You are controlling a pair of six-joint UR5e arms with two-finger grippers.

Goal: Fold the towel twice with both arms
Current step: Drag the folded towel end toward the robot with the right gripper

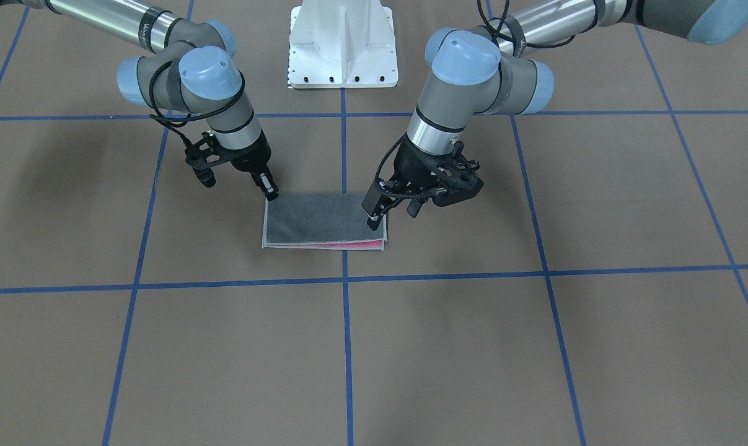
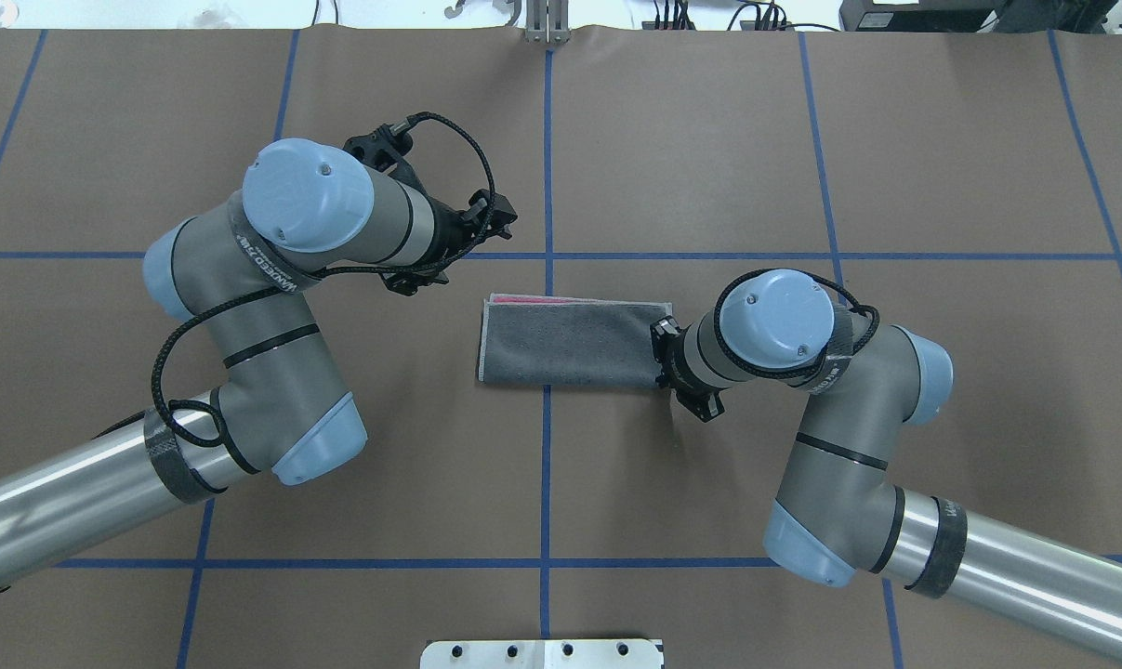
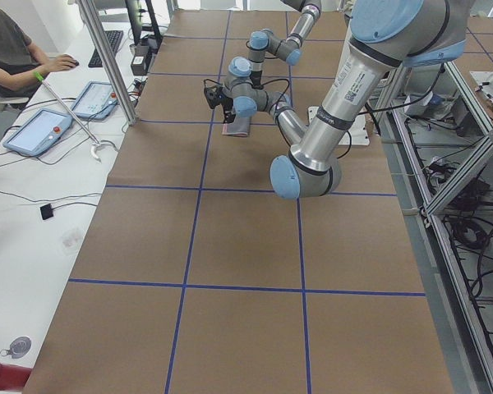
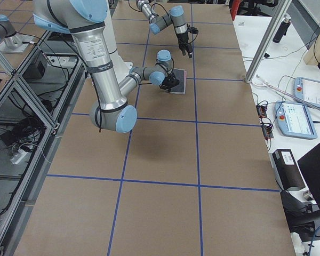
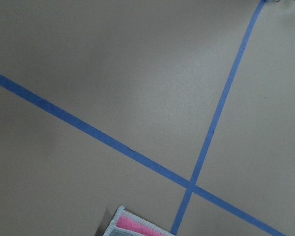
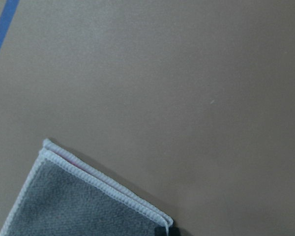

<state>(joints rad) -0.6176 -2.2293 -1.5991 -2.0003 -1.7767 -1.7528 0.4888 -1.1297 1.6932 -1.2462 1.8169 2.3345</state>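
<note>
Here, right tool (image 1: pixel 267 188) tip-down at towel (image 1: pixel 324 218) corner; left tool (image 1: pixel 392 214) raised.

a brown table top (image 1: pixel 597 347) marked into squares by blue tape lines (image 1: pixel 346 347). along one side runs a white bench (image 3: pixel 33 205) with a keyboard (image 3: pixel 111 41) and tablets (image 3: pixel 37 131), a seated person (image 3: pixel 12 49) beside a metal post (image 3: pixel 108 61). cables (image 4: pixel 18 136) lie under the frame opposite.
</note>
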